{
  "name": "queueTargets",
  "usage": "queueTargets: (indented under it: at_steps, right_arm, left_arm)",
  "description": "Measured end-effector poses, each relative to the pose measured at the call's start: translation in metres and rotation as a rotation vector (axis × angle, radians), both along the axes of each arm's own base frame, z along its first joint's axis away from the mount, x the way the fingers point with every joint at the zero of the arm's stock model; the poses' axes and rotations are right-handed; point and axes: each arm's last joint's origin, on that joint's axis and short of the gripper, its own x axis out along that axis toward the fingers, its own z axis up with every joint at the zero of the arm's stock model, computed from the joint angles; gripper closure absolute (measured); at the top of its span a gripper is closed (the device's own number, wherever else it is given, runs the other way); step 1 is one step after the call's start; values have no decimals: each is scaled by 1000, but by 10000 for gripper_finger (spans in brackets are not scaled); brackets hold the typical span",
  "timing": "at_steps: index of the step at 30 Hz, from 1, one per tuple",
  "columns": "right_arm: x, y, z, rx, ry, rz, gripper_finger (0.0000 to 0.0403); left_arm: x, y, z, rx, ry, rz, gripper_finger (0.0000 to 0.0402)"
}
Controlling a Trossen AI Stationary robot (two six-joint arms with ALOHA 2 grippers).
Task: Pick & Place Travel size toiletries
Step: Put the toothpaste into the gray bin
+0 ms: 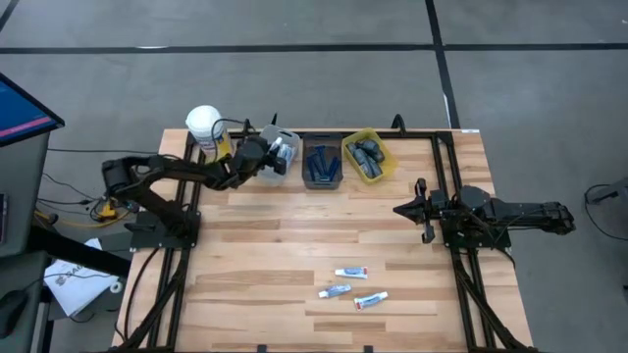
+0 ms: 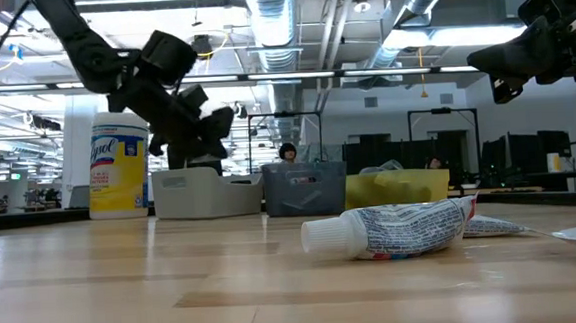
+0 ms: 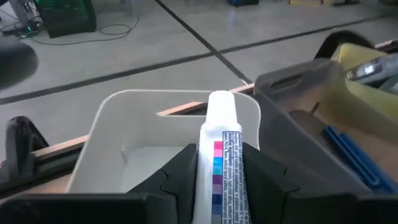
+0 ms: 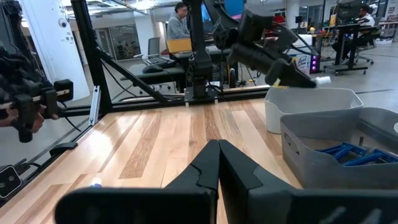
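task looks well underway, not done: left claw (image 3: 217,180) is clamped on a small white tube with blue and red marks (image 3: 221,155), nozzle end pointing out past the fingers, hanging over the pale grey plastic bin (image 1: 282,157) at the far left of the bin row, so a drop-off seems the step in hand. whether that bin already has tubes in it i can't tell, its floor is mostly hidden

next along to the right, the dark grey bin (image 1: 322,165) holds thin blue disposable razors (image 1: 321,162); several, too bunched to count. the yellow bin (image 1: 370,157) on the right end holds dark grey oval mini bottles (image 1: 369,153); approx 3-4, can't be exact

left to do: 3 more white tubes lie loose on the wooden slat worktop (image 1: 294,235) at the near side, right of centre: one (image 1: 351,272) farthest, one (image 1: 336,290) in the middle, one (image 1: 370,300) nearest. so 4 tubes seen in all, incl. the held one

right claw (image 1: 410,209) waits over the right side of the worktop, fingers closed together w/ nothing between them, well apart from the loose tubes

big white-lidded yellow jar (image 1: 205,127) stands just left of the pale bin; 1 only, not part of the job

count: 3 bins, 2 arms
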Motion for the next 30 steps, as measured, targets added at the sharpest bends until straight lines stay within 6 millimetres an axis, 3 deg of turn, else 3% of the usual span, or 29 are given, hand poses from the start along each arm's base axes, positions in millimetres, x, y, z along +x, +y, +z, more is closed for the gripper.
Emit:
queueTargets:
  at_steps: [8, 16, 25, 30]
  right_arm:
    - [0, 0, 0, 0, 0, 0, 403]
    - [0, 0, 0, 0, 0, 0, 403]
    - [0, 0, 0, 0, 0, 0, 403]
    - [0, 0, 0, 0, 0, 0, 403]
  left_arm:
    - [3, 3, -21, -39, 70, 6, 294]
    - [3, 3, -22, -31, 92, -10, 288]
    - [4, 3, -22, -29, 106, -50, 212]
    - [6, -2, 1, -17, 21, -182, 168]
